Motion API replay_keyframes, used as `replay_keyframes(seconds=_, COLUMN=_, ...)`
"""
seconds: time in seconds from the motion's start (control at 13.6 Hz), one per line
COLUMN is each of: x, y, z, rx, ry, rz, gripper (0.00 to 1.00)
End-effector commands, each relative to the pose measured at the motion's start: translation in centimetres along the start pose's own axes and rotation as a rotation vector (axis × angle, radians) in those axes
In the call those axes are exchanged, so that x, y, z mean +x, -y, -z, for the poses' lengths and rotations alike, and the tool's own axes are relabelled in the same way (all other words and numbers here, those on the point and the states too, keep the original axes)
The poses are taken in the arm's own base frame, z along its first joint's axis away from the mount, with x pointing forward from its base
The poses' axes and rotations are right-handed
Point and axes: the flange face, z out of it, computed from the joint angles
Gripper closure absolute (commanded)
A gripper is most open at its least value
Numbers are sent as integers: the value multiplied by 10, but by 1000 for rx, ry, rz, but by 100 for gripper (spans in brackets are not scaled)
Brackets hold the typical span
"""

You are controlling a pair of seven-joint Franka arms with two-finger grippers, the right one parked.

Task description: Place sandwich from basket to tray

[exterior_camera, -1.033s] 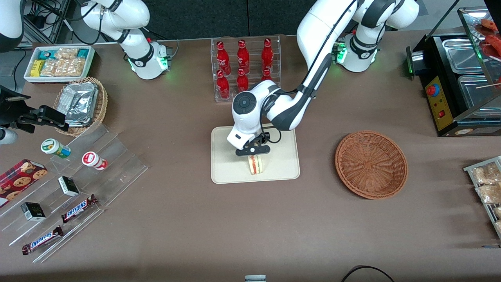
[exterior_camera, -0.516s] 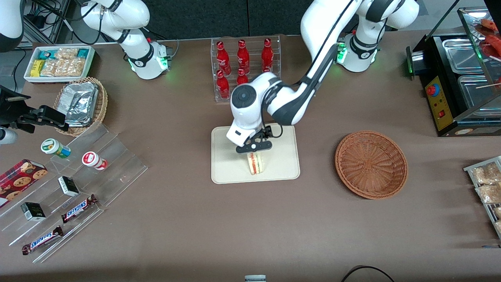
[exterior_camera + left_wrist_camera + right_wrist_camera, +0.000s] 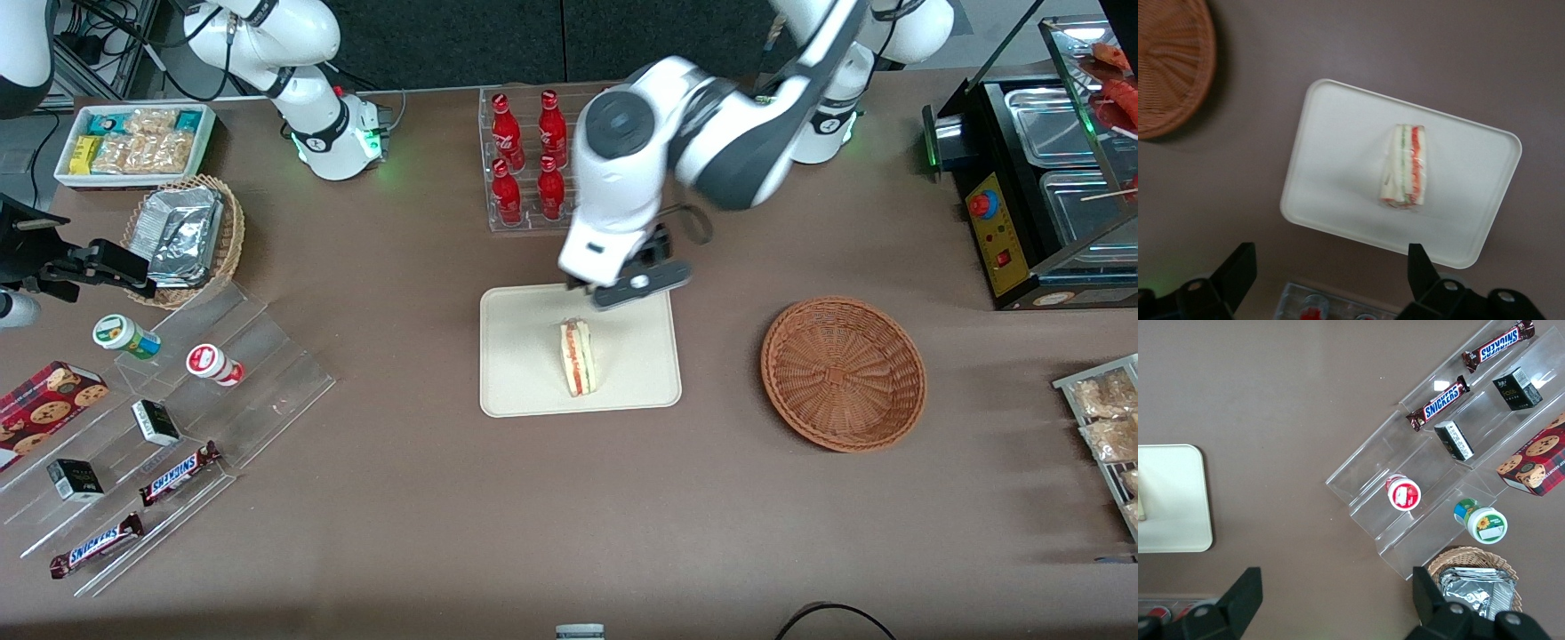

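sandwich set down, hand clear above the tray

front view: the sandwich [image 3: 578, 357] stands on its edge near the middle of the tray [image 3: 516, 391], filling stripes facing up. the hand [image 3: 629, 286] hangs above the tray's edge farthest from the camera, close to the bottle rack [image 3: 533, 160], and touches nothing. the basket [image 3: 843, 373] sits empty on the surface [image 3: 444, 524], toward the working arm's end and well apart from the tray. by this view the placing looks done; what is left is only to pull away cleanly.

left wrist view: the two fingers [image 3: 1238, 270] are spread wide with nothing between them, and the sandwich [image 3: 1405, 167] shows whole inside the tray [image 3: 1331, 180], well inside the rim on all sides. a piece of the basket [image 3: 1171, 67] shows at the frame's edge. to finish well, i would lift straight up before any sideways travel, so no finger clips the upright wedge, which looks narrow at its base and could topple from a light knock. i would also mind the bottles close by the wrist and swing away from them.

right wrist view: one end of the tray [image 3: 1178, 520] shows on the surface, with a thin sliver of the sandwich [image 3: 1141, 500] at the frame's edge. nothing here bears on the retreat.
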Motion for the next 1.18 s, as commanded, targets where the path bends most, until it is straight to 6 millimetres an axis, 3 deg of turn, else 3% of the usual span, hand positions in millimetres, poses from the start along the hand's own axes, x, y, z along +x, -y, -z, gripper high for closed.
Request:
replay_keyframes(seconds=0.0, x=15, y=52, z=41, rx=20, ry=38, rz=-5, gripper=0)
replay_keyframes(seconds=0.3, x=58, y=124, z=70, rx=54, ry=78, rz=-67, gripper=0)
replay_keyframes(seconds=0.59, x=100, y=215, z=103, rx=49, ry=116, rz=-139, gripper=0)
replay_keyframes(seconds=0.96, x=131, y=330, z=129, rx=21, ry=170, rz=-331, gripper=0)
replay_keyframes(seconds=1.11, x=136, y=356, z=136, rx=8, ry=162, rz=-364, gripper=0)
